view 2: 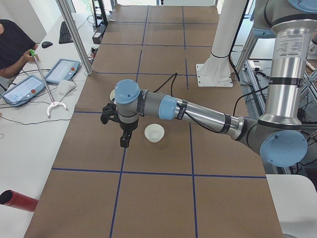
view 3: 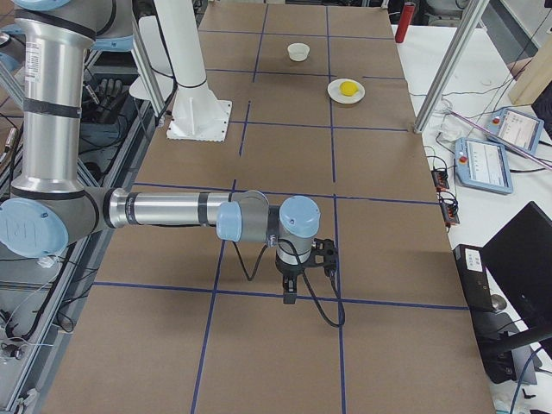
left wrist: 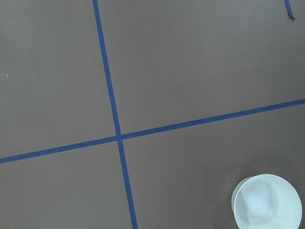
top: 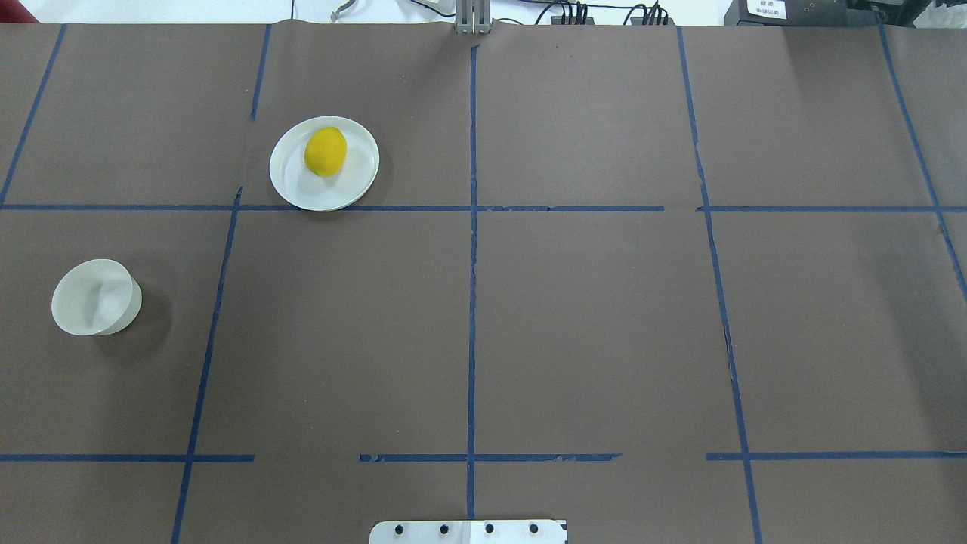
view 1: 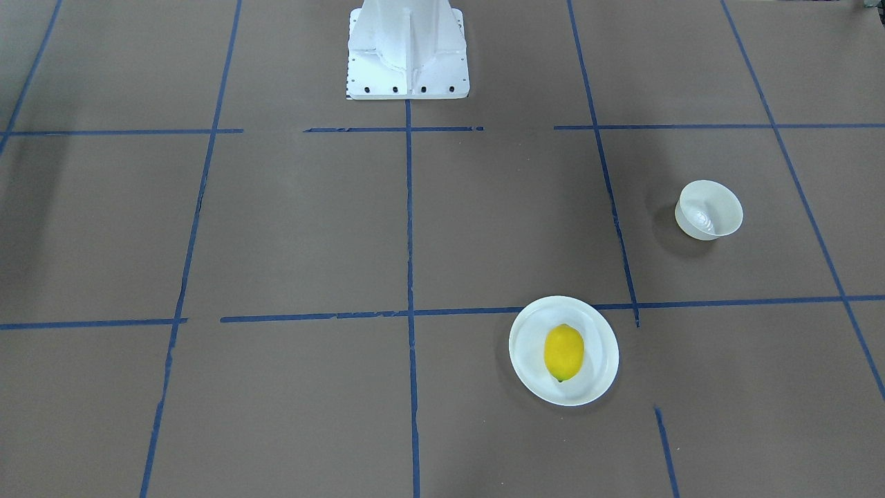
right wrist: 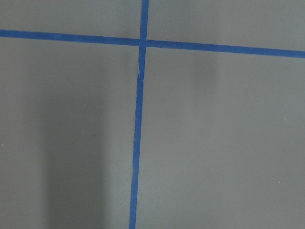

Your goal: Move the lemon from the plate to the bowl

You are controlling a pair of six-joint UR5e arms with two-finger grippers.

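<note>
The yellow lemon (top: 325,151) lies on the flat white plate (top: 355,185) at the far left-centre of the table; both also show in the front view, the lemon (view 1: 563,352) on the plate (view 1: 529,360). The small deep white bowl (top: 94,297) stands empty, nearer the robot and to the plate's left; it also shows in the left wrist view (left wrist: 267,202). My left gripper (view 2: 125,141) hangs high above the table beside the bowl (view 2: 154,133). My right gripper (view 3: 291,293) hangs over the table's right half, far from the lemon (view 3: 348,87). I cannot tell whether either is open or shut.
Blue tape lines divide the brown table into squares. The white robot base (view 1: 408,52) stands at the robot's edge. An operator with a grabber stick (view 2: 44,82) and tablets (view 2: 62,69) are at the far side bench. A red cylinder (view 2: 17,200) lies at the left end.
</note>
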